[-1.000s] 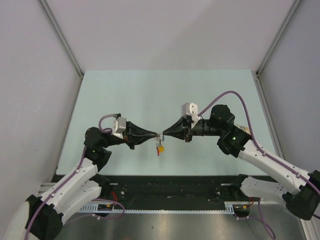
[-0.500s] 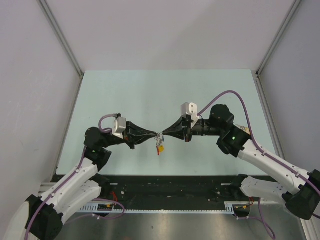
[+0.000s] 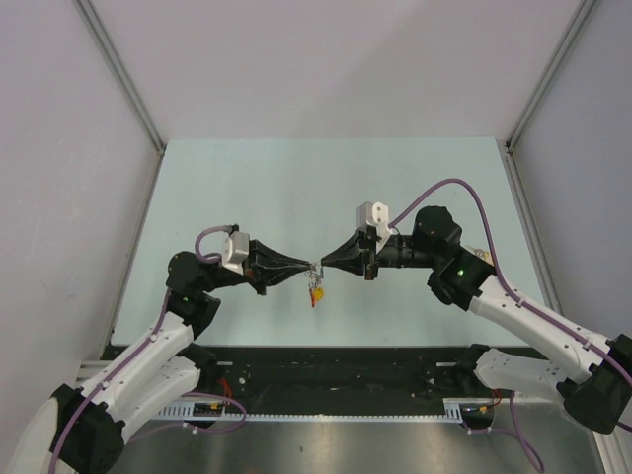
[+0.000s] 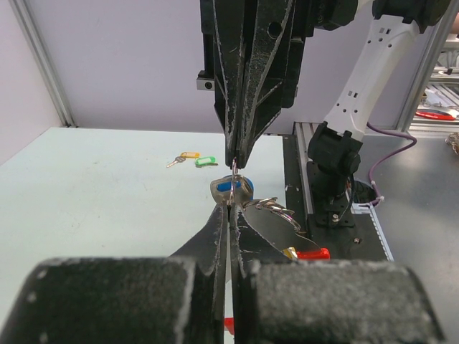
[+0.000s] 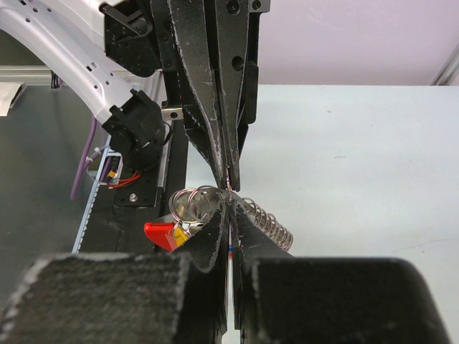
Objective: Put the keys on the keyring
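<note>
Keys [image 3: 315, 290] held still; left end effector [image 3: 307, 267] clamps them, right end effector [image 3: 324, 265] keyring [image 5: 193, 203], mid-table [image 3: 296, 178].

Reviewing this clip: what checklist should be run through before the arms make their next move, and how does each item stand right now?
1. Left gripper shut: ok, jaws closed.
2. Right gripper shut: ok, it meets the left one tip to tip.
3. Blue-headed key between the two tips: ok.
4. Key threaded onto the keyring: cannot tell; the coils sit right beside the tips.
5. Key and keyring held clear of the table: ok.
6. All keys collected: not ok; two loose keys lie on the table.
</note>
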Robot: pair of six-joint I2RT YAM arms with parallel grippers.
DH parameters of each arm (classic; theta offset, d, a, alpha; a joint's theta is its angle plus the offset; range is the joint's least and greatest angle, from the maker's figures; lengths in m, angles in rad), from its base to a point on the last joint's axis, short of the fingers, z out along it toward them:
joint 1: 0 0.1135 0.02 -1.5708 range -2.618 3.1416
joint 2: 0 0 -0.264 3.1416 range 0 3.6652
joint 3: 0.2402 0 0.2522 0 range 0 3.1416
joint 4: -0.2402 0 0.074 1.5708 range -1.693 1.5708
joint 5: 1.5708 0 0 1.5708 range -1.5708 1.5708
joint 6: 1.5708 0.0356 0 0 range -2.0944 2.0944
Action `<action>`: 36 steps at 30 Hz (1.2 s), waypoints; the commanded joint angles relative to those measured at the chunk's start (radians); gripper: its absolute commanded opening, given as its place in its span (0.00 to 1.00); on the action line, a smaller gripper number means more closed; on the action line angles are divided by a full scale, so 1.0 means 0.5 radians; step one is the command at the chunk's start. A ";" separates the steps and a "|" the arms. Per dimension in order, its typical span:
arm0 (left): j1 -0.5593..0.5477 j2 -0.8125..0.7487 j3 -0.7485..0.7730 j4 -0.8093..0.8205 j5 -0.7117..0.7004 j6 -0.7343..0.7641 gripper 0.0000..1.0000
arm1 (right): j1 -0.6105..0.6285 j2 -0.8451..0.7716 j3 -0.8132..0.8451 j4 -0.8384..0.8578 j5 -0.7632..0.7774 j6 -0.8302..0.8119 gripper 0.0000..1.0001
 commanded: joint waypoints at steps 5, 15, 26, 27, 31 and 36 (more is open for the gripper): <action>-0.012 -0.014 0.011 0.114 0.032 -0.008 0.00 | -0.007 0.009 0.013 0.083 0.006 0.047 0.00; -0.012 -0.014 0.011 0.114 0.032 -0.008 0.00 | -0.001 0.009 0.010 0.092 -0.010 0.050 0.00; -0.009 -0.014 0.014 0.117 0.041 -0.014 0.00 | 0.017 0.028 0.010 0.104 -0.004 0.054 0.00; -0.012 -0.014 0.014 0.117 0.041 -0.014 0.01 | 0.020 0.031 0.013 0.104 0.000 0.054 0.00; -0.015 -0.014 0.014 0.120 0.041 -0.017 0.01 | 0.030 0.037 0.010 0.110 -0.004 0.054 0.00; -0.018 -0.004 0.017 0.123 0.041 -0.020 0.00 | 0.039 0.034 0.013 0.123 -0.007 0.054 0.00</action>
